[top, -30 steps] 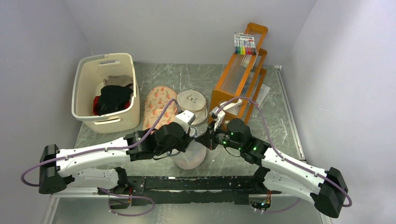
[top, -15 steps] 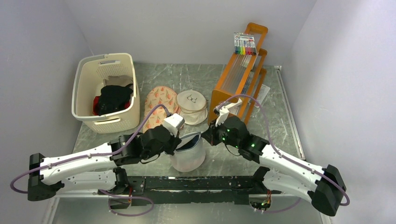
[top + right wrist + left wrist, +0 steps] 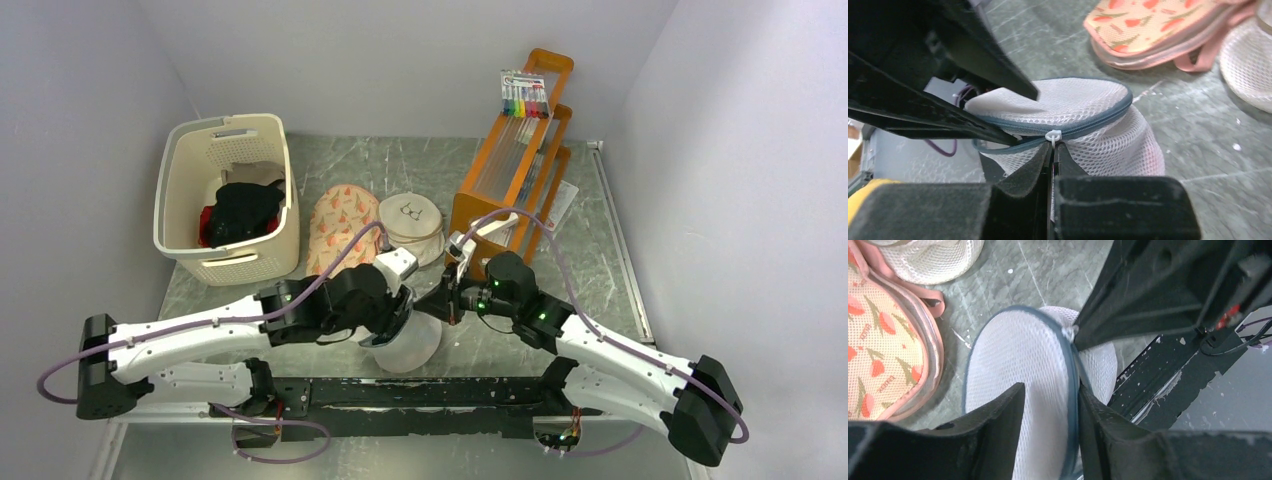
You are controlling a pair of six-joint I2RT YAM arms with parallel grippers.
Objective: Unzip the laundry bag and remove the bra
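1. A grey marbled counter [image 3: 595, 265] lies between white walls. The laundry bag [image 3: 408, 342] sits near-centre under both claws. Half a second ago the left claw [image 3: 400, 308] held the lid raised; now the lid lies lower.
2. Left wrist: the left claw has opened midway and loosely straddles the zipper rim [image 3: 1071, 365]. It probably needs a regrip.
3. Right wrist: the right claw [image 3: 1053, 148] pinches the white zip pull [image 3: 1053, 136]. The zipper gapes on the left, and no bra shows.

The laundry bag [image 3: 1018, 360] mesh shows no contents
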